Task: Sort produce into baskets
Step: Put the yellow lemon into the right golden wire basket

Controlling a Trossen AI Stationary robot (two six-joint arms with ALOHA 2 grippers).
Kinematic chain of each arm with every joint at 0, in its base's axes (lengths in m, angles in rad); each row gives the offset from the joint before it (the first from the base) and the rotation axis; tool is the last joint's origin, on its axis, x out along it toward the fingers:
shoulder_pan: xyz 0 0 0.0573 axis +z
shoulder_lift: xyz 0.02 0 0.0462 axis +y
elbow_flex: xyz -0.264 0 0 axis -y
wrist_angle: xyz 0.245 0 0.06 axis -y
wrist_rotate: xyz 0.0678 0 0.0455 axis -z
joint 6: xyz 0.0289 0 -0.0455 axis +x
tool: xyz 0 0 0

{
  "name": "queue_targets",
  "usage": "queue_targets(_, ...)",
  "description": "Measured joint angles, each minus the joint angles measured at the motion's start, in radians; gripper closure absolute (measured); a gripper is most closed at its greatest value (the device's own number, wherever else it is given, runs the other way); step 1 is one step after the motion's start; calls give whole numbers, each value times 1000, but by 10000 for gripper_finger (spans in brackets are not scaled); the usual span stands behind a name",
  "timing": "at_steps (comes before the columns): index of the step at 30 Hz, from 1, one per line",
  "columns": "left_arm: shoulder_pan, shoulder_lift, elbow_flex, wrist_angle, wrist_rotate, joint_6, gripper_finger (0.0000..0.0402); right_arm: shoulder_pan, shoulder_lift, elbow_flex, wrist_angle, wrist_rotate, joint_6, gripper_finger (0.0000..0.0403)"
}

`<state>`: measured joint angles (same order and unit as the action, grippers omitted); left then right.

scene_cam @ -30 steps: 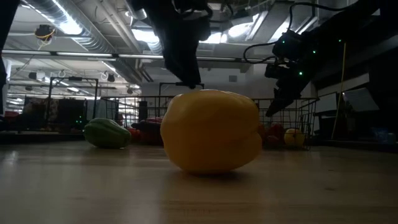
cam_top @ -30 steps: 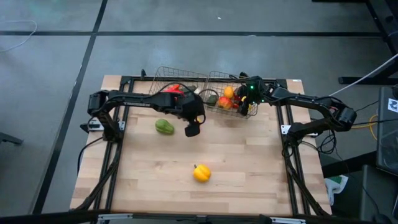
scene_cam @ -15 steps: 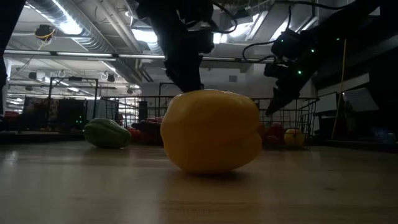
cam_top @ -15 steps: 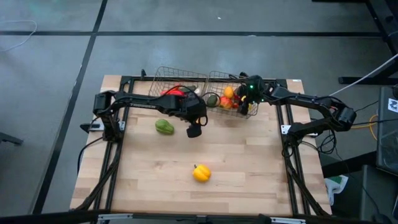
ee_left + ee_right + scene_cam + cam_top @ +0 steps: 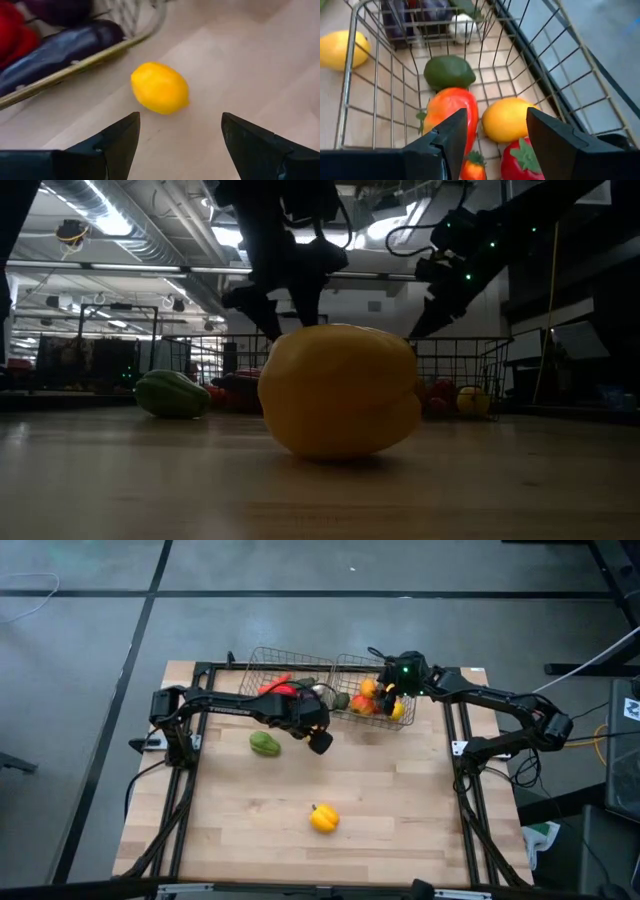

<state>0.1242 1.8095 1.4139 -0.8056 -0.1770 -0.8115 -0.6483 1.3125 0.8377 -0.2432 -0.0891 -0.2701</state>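
We lower the left tool (image 5: 172, 137), wide open and empty, squarely over the lemon (image 5: 160, 88) beside the basket (image 5: 75, 67); the right tool (image 5: 492, 135) hovers open, empty.

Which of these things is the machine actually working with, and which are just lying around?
Job: yellow toy pepper, green toy pepper, yellow toy lemon, left wire-mesh basket, right wire-mesh basket.
Bystanders: silver ceiling ducts, green-and-white item on floor.
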Motion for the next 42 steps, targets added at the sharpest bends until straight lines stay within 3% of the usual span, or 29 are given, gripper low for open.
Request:
queue_targets(7,-8,6,0,7,-110,-223,128,0,-1,41,0,0,1,199)
queue_targets(23,-43,124,0,49,-191,-550,128,1,-1,81,6,-28,3,199)
queue_targets(42,-37,265,-1,139,-234,-604,127,1,-2,81,5,-42,1,199)
